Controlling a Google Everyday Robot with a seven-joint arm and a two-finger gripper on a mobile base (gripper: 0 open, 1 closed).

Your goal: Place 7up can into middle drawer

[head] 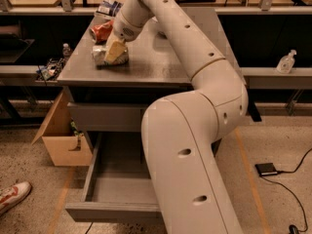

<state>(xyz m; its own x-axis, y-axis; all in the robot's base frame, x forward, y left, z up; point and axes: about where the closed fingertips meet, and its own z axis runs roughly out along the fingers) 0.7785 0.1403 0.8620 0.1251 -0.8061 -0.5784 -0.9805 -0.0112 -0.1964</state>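
The 7up can [101, 57], silvery-white and dented, lies on its side at the left of the grey cabinet top [161, 62]. My gripper [114, 51] is down at the can, around its middle, with the long white arm reaching in from the lower right. The middle drawer [117, 179] is pulled out below the cabinet front, its bare grey inside showing; my arm hides its right part. The closed upper drawer front [105, 117] sits above it.
An orange-red can [101, 31] lies just behind the 7up can, with a packet [108, 8] further back. A cardboard box [61, 138] stands left of the drawer. A shoe [12, 196] is at the lower left. A black device [266, 168] with a cable lies on the floor at right.
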